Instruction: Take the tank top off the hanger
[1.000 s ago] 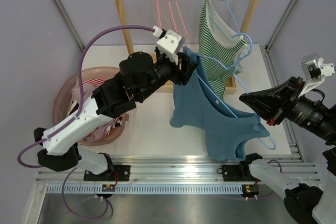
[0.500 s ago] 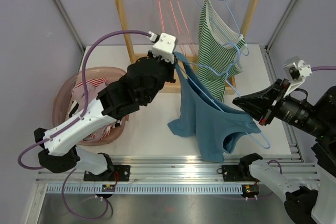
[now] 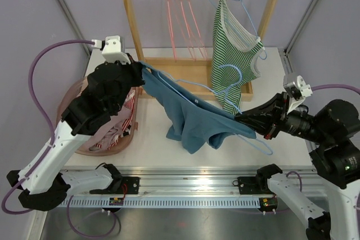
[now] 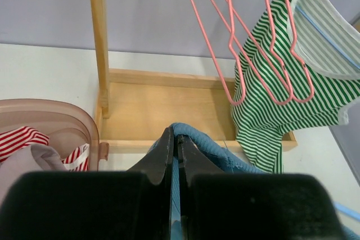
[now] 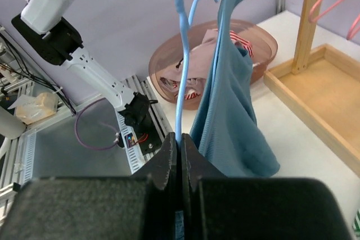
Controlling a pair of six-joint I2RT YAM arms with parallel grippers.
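The blue tank top (image 3: 191, 121) is held above the tabletop (image 3: 152, 144), stretched between both arms. Its strap is clamped in the closed left fingers (image 4: 163, 158). The blue hanger (image 5: 180, 82) is gripped by the closed right fingers (image 5: 167, 164), apparently threaded through the garment

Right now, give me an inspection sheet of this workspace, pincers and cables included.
Surface: white table, bearing wooden rack and pink basin.
Job's things: blue tank top stretched between arms, not yet off blue hanger.
Clutter: laundry in basin; green striped top, pink hangers on rack.
Pincers: left pincer shut on tank top; right pincer shut on hanger.
Cables: purple cable arcs above left arm.
Surroundings: lilac walls; metal rails, black cables and a wrapped package beside the table.
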